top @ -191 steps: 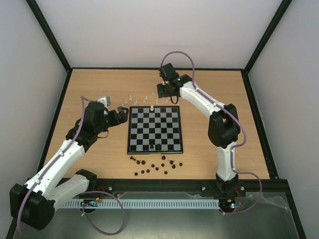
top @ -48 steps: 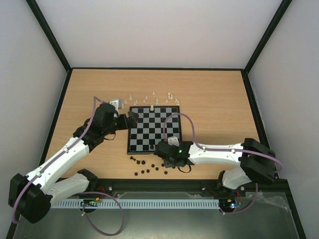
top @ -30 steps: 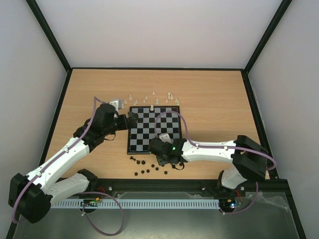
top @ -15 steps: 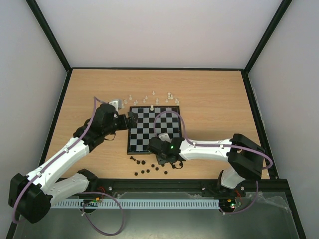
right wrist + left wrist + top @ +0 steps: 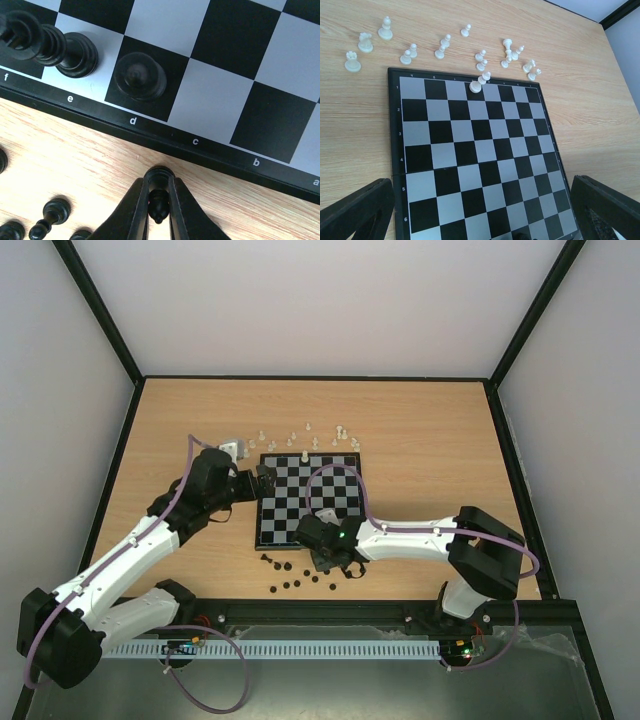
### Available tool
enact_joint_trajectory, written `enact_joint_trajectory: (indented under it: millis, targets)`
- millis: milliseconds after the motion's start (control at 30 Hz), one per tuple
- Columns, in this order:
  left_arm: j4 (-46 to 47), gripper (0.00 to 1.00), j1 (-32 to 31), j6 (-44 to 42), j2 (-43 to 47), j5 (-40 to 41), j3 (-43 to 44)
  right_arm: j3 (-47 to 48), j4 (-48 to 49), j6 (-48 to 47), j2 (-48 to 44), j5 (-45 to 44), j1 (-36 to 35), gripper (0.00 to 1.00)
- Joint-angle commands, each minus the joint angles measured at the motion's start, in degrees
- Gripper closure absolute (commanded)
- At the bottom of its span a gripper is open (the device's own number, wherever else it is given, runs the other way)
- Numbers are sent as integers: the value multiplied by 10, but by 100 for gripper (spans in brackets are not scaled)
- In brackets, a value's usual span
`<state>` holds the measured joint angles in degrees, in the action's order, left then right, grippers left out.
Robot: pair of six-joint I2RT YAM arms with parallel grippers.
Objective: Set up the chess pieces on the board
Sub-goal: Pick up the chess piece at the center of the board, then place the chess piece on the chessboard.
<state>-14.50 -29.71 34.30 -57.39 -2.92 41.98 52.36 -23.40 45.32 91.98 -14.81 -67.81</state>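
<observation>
Closest to the arm bases, a scatter of loose dark pieces (image 5: 298, 578) sits on the wooden table (image 5: 440, 440), just short of the near edge of the board (image 5: 310, 502). Right there is the right gripper (image 5: 159, 186), its arm stretched in low from the right. The two fingers (image 5: 131, 212) are pinched together on a small dark piece (image 5: 159, 204), gripped between the tips over the wood just outside the board's dark border, by the c and d letters. Whether that piece touches the table, I cannot tell. Onto the board now: two dark pieces stand on the nearest rank, a short round one (image 5: 140, 76) on the black d square and a taller one (image 5: 55, 45) right beside it on the light e square. The middle ranks are bare checks, black and silvery grey. Further up, the left gripper (image 5: 262, 483) hovers at the board's left edge toward the far corner, jaws spread wide apart — in its own wrist view the two fingers frame the board from either side. On the far rank, one white piece (image 5: 476, 86) stands on a dark square. Beyond it the loose white pieces (image 5: 440, 50) are strung out across the wood along the far edge — one of them sits right at the border, just behind the piece on the board.
</observation>
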Motion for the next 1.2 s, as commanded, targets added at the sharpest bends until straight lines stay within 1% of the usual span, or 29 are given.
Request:
enact_joint_trajectory:
  millis: [0,300,500,733,1167]
  targets:
    - [5,1,-2,3,6,4,-10,10,-14,-3,-6,-1,3,89]
    - [3,1,-2,3,10,7,-10,29,-52,-8,-56,-16,7,90]
    - [-3,1,-2,4,21,10,-15,29,-68,-28,-72,-24,36,90]
    - [-8,1,-2,4,30,12,-16,42,-70,-46,-60,-25,58,90]
    - [-11,1,-2,5,34,14,-16,51,-44,-76,-24,-8,86,89]
